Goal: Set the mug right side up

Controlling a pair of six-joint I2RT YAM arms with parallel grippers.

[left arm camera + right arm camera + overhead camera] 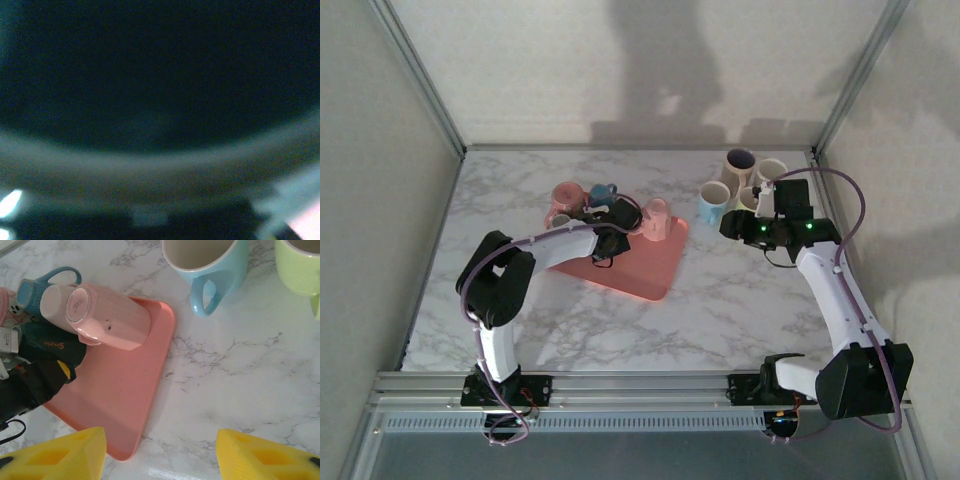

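My left gripper (610,222) is clamped on the dark mug (47,343) at the far-left corner of the pink tray (125,405) (a wall grip, I judge, for rolling it upright); my right gripper (161,452) hovers open and empty, right of the tray.

left wrist view: dark blur | green mug (299,265): cut off by frame edge

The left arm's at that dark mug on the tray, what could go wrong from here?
The left gripper seems closed on the dark mug; turning it could knock the pink mug close beside it. The left wrist view is dark and blurred, so the grip is hard to judge; the mug might slip onto the tray.
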